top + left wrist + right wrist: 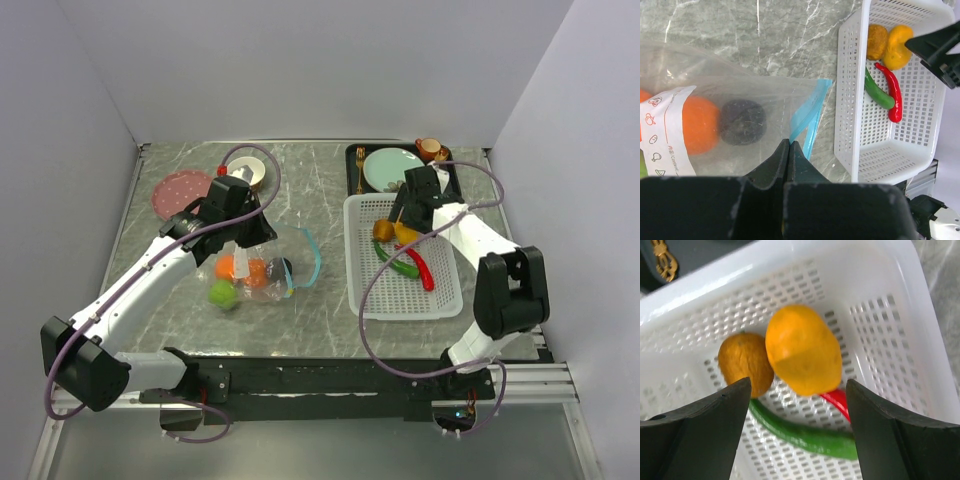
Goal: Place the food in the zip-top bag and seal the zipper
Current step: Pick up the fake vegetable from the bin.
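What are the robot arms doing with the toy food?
The left hand pinches the clear zip-top bag near its blue zipper; an orange and a dark round fruit lie inside. The right hand hangs open over a yellow fruit in the white basket, with a green pepper and red chili.

This is a robotics lab test cell, not a lived-in room. Plain pale walls [300, 60] box in a marble-patterned tabletop [320, 190] on the left, far and right sides. Two white-and-black arms, the left arm [140, 285] and the right arm [480, 240], are bolted to a black rail [320, 380] at the near edge, with purple cables [375, 290] looping loose and a bare aluminium frame [530, 385] below. The kitchenware is staged: a dark tray [352, 160] with a teal plate [392, 168], a cup [430, 149] and a gold fork [359, 168], and a white basket [400, 295] of toy produce [802, 350].
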Controlling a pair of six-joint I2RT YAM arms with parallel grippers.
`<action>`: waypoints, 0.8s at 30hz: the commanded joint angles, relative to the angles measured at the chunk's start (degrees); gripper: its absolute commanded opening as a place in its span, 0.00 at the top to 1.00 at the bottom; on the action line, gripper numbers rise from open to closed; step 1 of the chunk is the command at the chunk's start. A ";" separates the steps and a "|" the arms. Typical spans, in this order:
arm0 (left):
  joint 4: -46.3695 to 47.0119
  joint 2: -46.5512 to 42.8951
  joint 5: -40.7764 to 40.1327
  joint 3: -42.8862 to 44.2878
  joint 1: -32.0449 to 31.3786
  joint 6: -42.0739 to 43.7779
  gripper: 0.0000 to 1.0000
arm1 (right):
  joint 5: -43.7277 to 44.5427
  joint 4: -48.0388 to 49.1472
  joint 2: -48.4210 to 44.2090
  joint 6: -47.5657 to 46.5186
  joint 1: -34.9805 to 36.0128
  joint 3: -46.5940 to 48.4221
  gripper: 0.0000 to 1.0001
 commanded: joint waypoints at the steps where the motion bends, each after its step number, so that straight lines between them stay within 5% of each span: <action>1: 1.57 -1.54 -0.82 1.49 0.09 0.53 0.99 | 0.60 0.94 4.86 -0.21 -1.24 3.45 0.17; 5: 2.01 -1.37 -0.82 1.66 0.00 0.18 0.99 | -0.55 -0.02 8.12 -0.12 -1.59 6.71 0.19; 17: 2.10 -2.60 -0.73 -0.62 0.09 0.00 0.99 | -8.27 1.29 5.23 0.06 -2.03 2.15 0.45; 21: 2.71 -2.16 -0.82 -0.53 0.09 0.00 0.99 | -11.89 1.03 4.70 -0.21 -2.03 0.65 0.41; 24: 2.98 -1.90 -0.82 -0.71 0.09 0.17 0.99 | -11.45 1.21 4.00 -0.12 -2.03 -1.19 0.24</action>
